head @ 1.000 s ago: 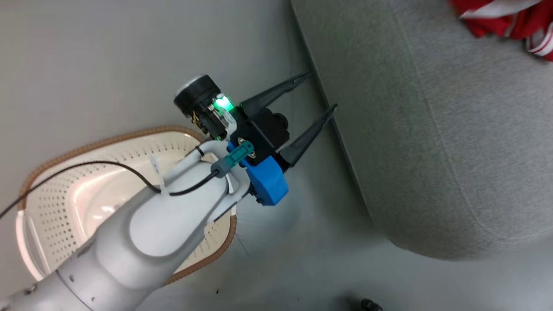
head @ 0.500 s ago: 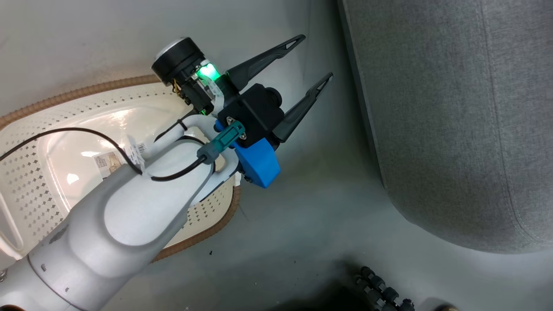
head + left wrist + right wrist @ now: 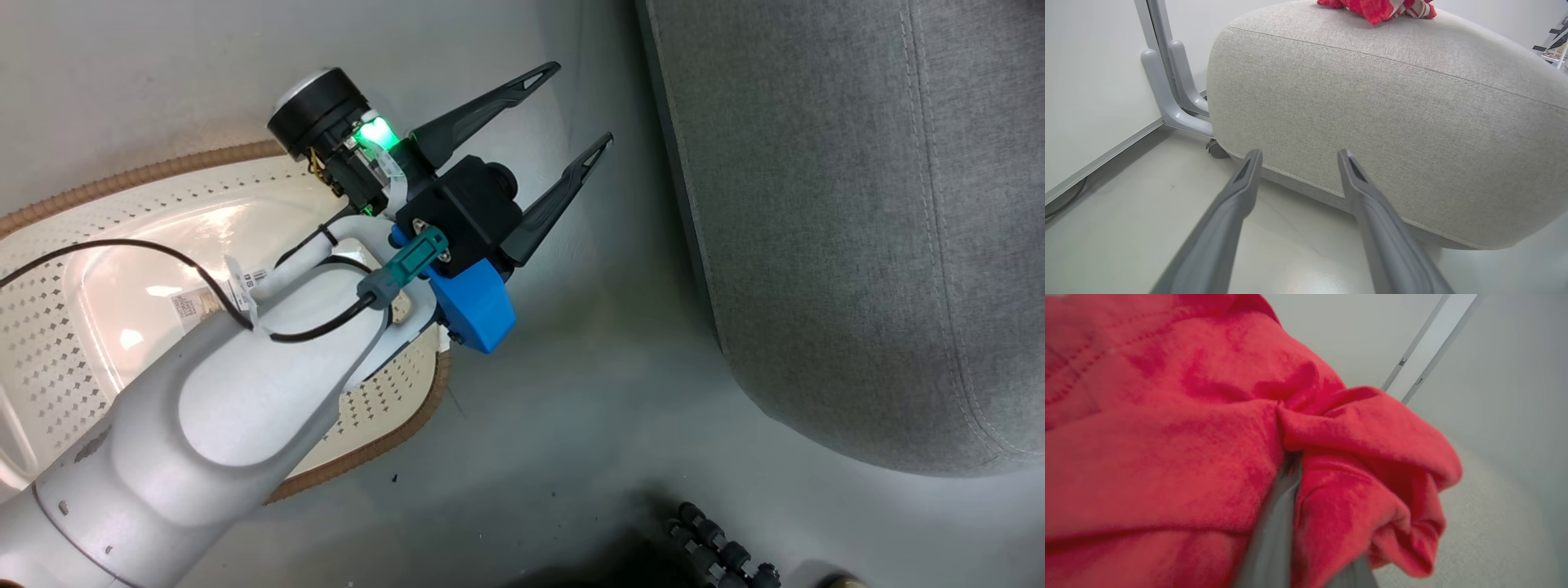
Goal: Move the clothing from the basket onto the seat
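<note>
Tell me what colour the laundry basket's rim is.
Brown, a woven-looking rim on a cream perforated basket; the head view shows it best.

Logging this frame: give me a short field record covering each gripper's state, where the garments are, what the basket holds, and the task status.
left gripper: open, holding nothing, over the floor between basket and seat
right gripper: shut on held red garment; pale seat fabric shows beyond it
other red garment: lying on top of the seat
basket contents: no clothing in the visible part; a label on its bottom
task status: one garment on the seat, one not yet released
</note>
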You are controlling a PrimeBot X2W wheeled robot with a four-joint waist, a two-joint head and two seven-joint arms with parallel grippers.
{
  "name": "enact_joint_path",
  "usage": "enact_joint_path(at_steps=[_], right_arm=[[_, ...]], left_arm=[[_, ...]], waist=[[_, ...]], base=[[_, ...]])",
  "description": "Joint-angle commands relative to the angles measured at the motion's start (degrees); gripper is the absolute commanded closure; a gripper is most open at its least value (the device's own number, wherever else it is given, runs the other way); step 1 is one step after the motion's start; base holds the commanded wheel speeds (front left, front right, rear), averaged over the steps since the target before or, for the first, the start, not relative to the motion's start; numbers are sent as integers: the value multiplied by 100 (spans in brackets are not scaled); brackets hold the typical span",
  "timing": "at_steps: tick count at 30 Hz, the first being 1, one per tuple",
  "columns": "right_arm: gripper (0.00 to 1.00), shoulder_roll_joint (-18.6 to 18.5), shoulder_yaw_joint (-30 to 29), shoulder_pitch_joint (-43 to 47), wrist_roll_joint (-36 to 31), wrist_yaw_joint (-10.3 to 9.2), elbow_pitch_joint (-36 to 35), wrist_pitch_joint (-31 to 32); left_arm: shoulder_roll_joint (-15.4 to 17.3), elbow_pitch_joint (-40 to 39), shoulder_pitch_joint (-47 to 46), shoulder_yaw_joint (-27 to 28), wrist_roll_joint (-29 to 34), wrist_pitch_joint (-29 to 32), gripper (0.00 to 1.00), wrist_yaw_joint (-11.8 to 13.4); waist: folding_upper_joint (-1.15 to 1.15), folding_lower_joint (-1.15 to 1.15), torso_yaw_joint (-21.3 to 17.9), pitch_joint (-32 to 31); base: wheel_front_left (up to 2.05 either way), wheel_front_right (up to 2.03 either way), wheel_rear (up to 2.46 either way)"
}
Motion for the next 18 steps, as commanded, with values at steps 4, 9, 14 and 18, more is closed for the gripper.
enact_joint_path(at_steps=[4, 9, 14, 18], right_arm=[[0, 111, -128, 173, 17, -6, 92, -1], [0, 249, -258, 629, 7, -6, -113, -2], [0, 323, -389, 1165, -64, -6, -299, -2], [0, 368, -291, 1530, -131, -6, -686, -2]], left_arm=[[16, 33, 59, -13, -58, -80, 0, 70], [-70, 162, 205, -36, -143, -250, 0, 96], [-173, 363, 396, -23, -272, -480, 0, 144], [-261, 590, 685, 101, -484, -749, 0, 272]], waist=[[0, -1, -11, -208], [0, -1, -49, -621], [0, -1, -33, -1136], [0, -1, 43, -1739]], base=[[0, 0, 0], [0, 0, 0], [0, 0, 0], [0, 0, 0]])
